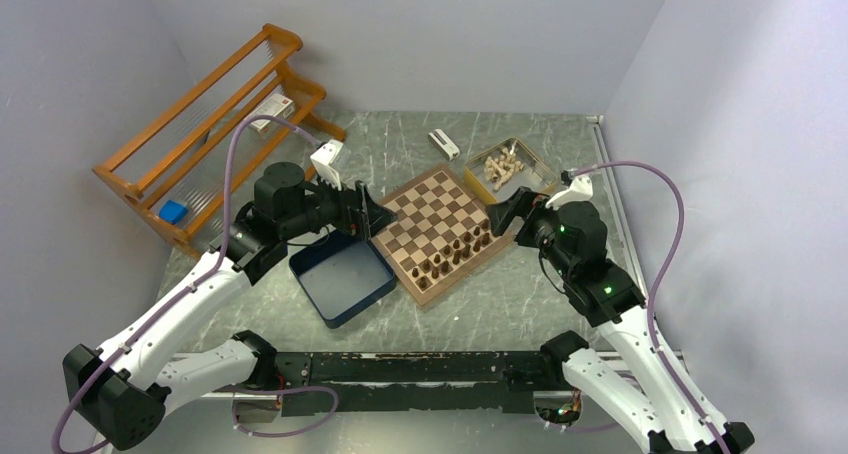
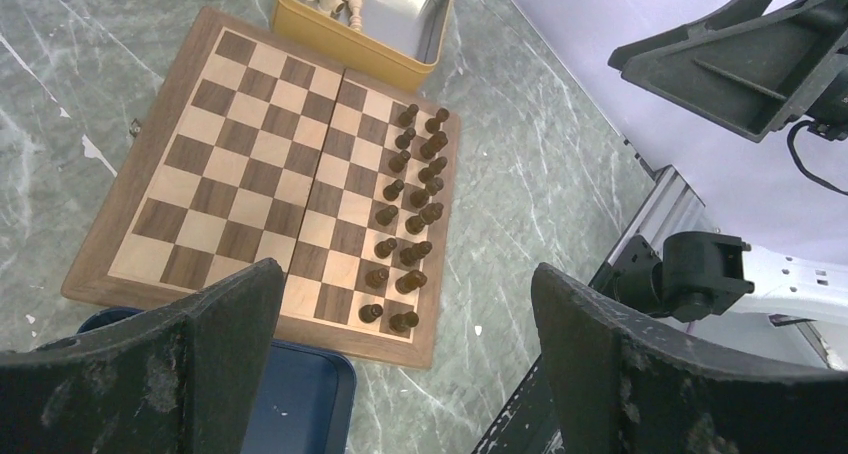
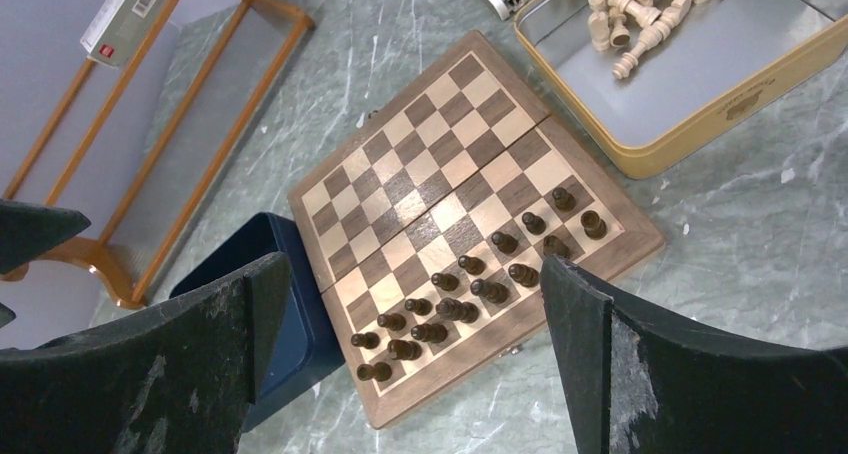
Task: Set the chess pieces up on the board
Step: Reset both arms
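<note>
- Left fingers (image 1: 370, 217) and right fingers (image 1: 498, 217) are hanging spread wide and empty in the overhead view, one at each side of the board (image 1: 440, 236). The chess pieces (image 1: 455, 252) are standing in two rows along its near edge, closer to the right fingers.
- From the left wrist, those rows are sitting ahead, between the spread fingers, and the blue box (image 2: 310, 399) is lying just beneath them.
- From the right wrist, the rows are lying below and between the fingers, while pale pieces (image 3: 640, 19) are lying in the tin (image 3: 690, 124) beyond. Any straightening is likely calling for a vertical descent astride one piece, as neighbours are standing close.
</note>
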`<state>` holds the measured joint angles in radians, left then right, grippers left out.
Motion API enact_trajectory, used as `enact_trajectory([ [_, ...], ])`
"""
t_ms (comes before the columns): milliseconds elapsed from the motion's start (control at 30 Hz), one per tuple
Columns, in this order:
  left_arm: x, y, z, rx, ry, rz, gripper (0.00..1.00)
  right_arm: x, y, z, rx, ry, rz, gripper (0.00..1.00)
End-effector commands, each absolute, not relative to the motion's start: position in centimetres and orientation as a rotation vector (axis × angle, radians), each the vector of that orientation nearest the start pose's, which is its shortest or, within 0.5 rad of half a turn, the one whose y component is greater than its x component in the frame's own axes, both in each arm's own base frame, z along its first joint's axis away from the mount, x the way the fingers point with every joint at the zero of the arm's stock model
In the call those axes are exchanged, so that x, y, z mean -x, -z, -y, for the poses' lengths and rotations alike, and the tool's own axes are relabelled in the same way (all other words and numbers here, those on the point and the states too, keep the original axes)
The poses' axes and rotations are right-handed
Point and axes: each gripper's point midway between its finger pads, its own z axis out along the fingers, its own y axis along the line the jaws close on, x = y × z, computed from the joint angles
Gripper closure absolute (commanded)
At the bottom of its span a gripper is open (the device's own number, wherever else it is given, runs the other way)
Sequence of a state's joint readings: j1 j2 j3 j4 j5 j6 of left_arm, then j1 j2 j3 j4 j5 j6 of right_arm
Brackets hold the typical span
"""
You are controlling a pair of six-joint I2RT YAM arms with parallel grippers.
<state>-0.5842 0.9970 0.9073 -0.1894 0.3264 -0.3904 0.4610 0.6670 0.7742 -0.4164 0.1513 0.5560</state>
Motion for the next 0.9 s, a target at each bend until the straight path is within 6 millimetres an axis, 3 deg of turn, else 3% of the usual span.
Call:
enact_trajectory([
  [0,-25.3,-28.8,24.6,-0.402,0.950,-1.845,0.02,-25.3,-26.3,-11.7,-0.166,-0.540,-1.866,0.00],
  [467,-25.9,-31.0,23.8,-0.384,0.895,-1.765,0.02,-25.9,-25.1,-12.7,-0.120,-0.540,-1.918,0.00],
  [700,-26.0,-31.2,23.7,-0.378,0.889,-1.755,0.02,-26.1,-23.4,-12.8,-0.124,-0.517,-1.989,0.00],
  [867,-26.0,-31.0,23.6,-0.376,0.886,-1.759,0.02,-26.3,-23.6,-12.6,-0.152,-0.501,-1.994,0.00],
])
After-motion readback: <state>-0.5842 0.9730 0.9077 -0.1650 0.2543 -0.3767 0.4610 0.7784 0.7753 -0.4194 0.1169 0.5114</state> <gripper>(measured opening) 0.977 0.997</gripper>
